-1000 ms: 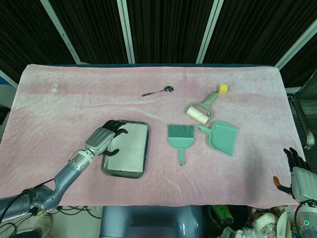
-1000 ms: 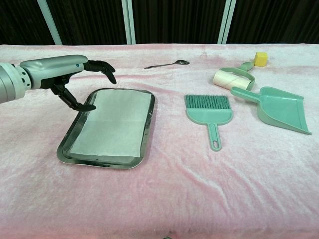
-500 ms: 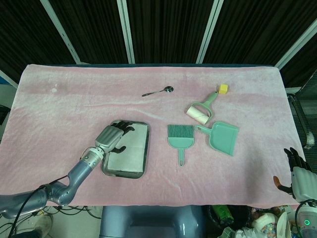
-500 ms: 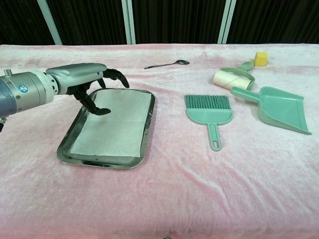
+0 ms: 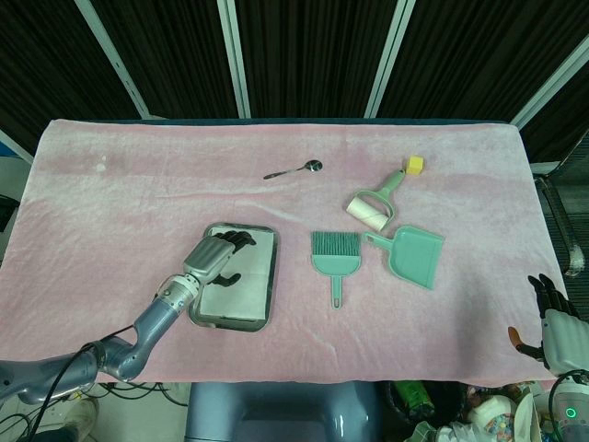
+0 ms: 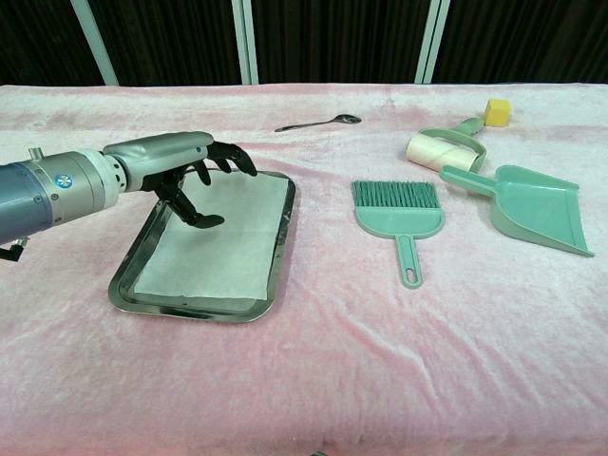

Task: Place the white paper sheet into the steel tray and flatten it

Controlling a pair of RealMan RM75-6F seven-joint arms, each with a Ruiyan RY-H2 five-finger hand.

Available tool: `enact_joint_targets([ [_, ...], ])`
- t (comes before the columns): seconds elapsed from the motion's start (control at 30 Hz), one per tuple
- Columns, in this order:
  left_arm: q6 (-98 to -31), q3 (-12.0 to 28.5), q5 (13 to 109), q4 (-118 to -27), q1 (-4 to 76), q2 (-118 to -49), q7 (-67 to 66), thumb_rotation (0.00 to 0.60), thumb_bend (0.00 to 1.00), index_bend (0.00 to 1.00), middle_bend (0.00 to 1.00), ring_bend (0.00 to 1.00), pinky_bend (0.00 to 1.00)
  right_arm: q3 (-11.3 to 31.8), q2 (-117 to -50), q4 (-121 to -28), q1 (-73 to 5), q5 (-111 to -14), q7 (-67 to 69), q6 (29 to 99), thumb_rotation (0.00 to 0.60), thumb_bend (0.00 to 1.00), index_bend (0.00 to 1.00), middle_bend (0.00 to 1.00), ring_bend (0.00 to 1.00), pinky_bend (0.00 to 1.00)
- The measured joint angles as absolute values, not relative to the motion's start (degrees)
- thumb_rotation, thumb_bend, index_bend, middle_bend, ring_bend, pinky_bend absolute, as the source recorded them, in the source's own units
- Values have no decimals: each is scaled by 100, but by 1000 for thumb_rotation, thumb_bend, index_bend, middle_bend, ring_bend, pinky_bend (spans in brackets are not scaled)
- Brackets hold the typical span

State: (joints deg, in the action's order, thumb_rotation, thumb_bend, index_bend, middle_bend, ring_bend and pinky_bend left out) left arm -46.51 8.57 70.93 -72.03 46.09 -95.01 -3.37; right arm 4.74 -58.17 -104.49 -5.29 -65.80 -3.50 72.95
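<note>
Left hand (image 6: 190, 166), fingers apart and holding nothing, hovered over the white paper sheet (image 6: 220, 237) lying inside the steel tray (image 6: 282, 249), so flattening seemed the step in hand, calling next for lowering the palm to press it smooth.

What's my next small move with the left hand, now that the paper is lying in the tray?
Probably lower the left hand onto the white paper sheet and sweep along it. The sheet already lies inside the steel tray, and the hand hovers over its far end with fingers spread and curved downward, holding nothing; contact isn't clear, so flattening seems to be what remains.
</note>
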Motion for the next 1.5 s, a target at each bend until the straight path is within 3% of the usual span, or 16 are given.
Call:
enact_joint_targets([
  [1.5,-4616,695,7253,-6969,4638,-9743,-371,600,323,192,160,156,292,474,-5788,-10456,-533,-6588,-272,7276,600,263,60,17,102,153],
])
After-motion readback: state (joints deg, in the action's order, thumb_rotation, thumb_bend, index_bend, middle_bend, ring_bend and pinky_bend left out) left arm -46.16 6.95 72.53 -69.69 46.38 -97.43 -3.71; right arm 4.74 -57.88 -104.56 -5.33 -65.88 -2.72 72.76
